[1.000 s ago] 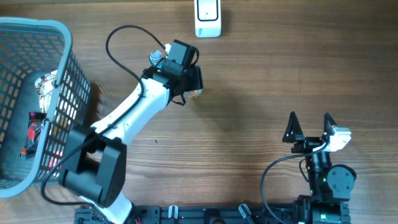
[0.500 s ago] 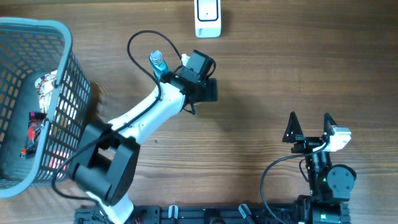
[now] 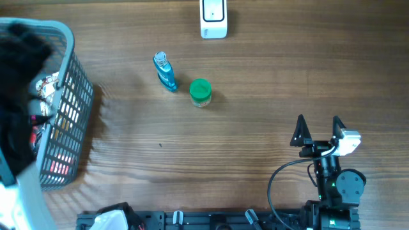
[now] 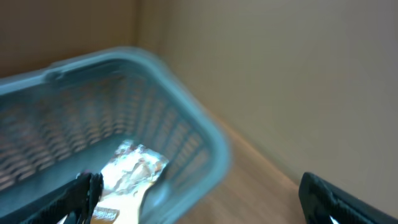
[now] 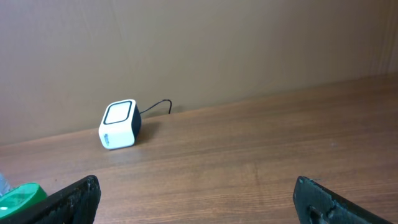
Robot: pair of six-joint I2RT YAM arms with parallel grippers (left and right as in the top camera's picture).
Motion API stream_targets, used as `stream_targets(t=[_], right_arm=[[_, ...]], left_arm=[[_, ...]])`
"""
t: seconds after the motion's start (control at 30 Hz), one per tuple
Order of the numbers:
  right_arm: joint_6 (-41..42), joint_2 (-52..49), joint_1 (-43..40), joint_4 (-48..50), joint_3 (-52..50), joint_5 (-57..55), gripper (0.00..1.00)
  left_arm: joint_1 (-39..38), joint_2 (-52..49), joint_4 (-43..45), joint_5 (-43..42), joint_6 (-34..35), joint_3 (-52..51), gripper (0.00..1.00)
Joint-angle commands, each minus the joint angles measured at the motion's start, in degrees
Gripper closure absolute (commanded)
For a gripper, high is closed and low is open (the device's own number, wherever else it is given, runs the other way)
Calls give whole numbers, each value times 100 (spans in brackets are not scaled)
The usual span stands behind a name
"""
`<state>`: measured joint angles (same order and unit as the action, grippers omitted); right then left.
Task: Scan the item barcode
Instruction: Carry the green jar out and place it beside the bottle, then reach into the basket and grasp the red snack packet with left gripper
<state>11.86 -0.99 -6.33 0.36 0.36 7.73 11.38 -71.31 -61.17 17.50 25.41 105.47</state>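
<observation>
item: the green-lidded jar (image 3: 200, 92) stands upright on the table (image 3: 255, 76), just off its middle toward 12 o'clock, with nothing holding it.
neighbour: a small blue bottle (image 3: 165, 71) sits at the jar's 10 o'clock, near but apart.
reader: the white scanner (image 3: 213, 18) is at the jar's 12 o'clock, by the far edge.
bin: the basket (image 3: 64, 115) is at 9 o'clock, well apart, with a foil packet (image 4: 134, 165) inside.
left arm: the left gripper (image 4: 199, 196) hangs over the basket, blurred, fingers spread wide, empty.
right arm: the right gripper (image 3: 318, 131) is at the jar's 4 o'clock, fingers wide apart, empty.
</observation>
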Motion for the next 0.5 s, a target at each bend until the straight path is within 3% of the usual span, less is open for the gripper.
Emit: stream_targets(t=[0.0, 0.07, 0.17, 0.27, 0.47], right_arm=[[-28, 35, 15, 20, -7, 70, 0], [-28, 35, 15, 20, -7, 70, 0], [-26, 35, 15, 20, -7, 70, 0], [-28, 35, 15, 20, -7, 70, 0], [-26, 35, 15, 20, -7, 70, 0]], left_arm=[[2277, -914, -535, -1821, 817, -140, 0], [2741, -1309, -584, -2347, 813, -304, 0], [2859, -1926, -485, -1810, 756, -833, 0], [2726, -2415, -42, -1596, -468, -1425, 0], [2660, -2761, 17, -70, -2999, -1613, 0]])
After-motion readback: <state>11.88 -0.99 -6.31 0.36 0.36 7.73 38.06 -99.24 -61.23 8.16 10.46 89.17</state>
